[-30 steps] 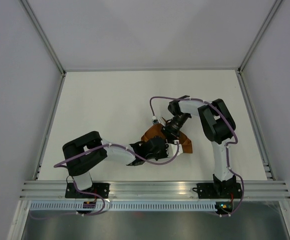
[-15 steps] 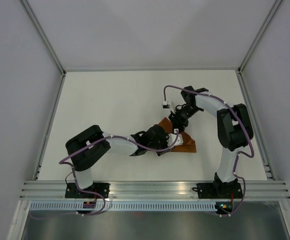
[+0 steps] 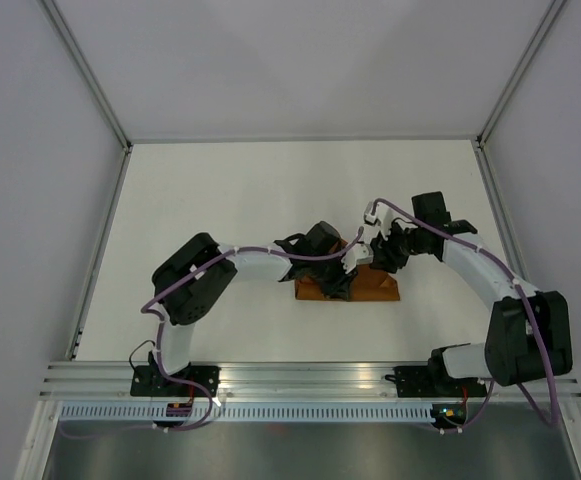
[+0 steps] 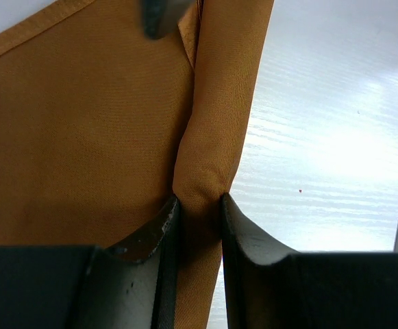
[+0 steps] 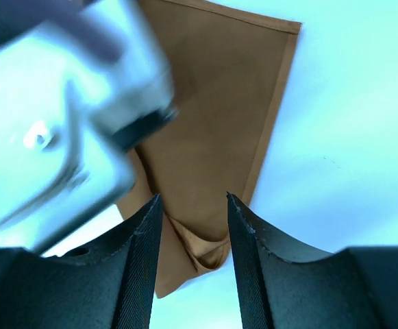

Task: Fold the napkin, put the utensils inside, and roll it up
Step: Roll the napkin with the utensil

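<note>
Robot lab: an enclosed test cell.
A white table [image 3: 220, 200] is boxed in by plain grey panels [image 3: 30, 150] and aluminium posts [image 3: 85, 70]. The left arm [image 3: 195, 290] and right arm [image 3: 525, 335], trailing purple cables, are bolted to an extruded rail [image 3: 310, 378] at the near edge, with a slotted cable duct [image 3: 310, 411] just below it.
</note>
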Controlling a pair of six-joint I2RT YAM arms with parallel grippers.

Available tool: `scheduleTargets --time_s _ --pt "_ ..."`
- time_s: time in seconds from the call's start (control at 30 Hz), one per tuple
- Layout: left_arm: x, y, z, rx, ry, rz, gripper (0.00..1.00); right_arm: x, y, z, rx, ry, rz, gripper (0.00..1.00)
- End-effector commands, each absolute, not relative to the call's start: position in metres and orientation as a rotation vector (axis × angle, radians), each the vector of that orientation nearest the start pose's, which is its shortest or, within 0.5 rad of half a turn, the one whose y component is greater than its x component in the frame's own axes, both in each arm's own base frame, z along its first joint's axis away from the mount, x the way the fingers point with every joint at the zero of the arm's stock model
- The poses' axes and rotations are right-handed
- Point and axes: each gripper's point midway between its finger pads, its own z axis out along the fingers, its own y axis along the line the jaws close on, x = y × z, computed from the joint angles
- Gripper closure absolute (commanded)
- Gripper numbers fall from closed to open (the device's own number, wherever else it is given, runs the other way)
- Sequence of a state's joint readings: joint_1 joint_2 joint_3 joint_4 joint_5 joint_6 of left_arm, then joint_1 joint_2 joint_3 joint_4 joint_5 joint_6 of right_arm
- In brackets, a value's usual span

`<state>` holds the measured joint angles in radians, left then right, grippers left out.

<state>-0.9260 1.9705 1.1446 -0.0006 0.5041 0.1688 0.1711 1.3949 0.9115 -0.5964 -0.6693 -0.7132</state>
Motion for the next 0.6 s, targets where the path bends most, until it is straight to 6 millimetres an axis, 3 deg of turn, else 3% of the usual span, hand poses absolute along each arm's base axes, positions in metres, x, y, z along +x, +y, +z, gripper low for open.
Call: scheduleTargets --time_s 0.0,0.37,0.57 --pt "0.170 -0.364 -0.041 1.530 2.410 -0.951 0.98 0.271 0.137 0.090 -1.304 1.982 0.596 0.51" --pt "0.167 -0.356 -0.061 1.423 2.685 -1.011 0.97 0.223 0.140 0.068 -1.532 1.807 0.525 0.48" --pt "0.168 -0.359 -0.060 1.392 2.712 -1.038 0.96 0.209 0.162 0.054 -1.620 1.723 0.457 0.46"
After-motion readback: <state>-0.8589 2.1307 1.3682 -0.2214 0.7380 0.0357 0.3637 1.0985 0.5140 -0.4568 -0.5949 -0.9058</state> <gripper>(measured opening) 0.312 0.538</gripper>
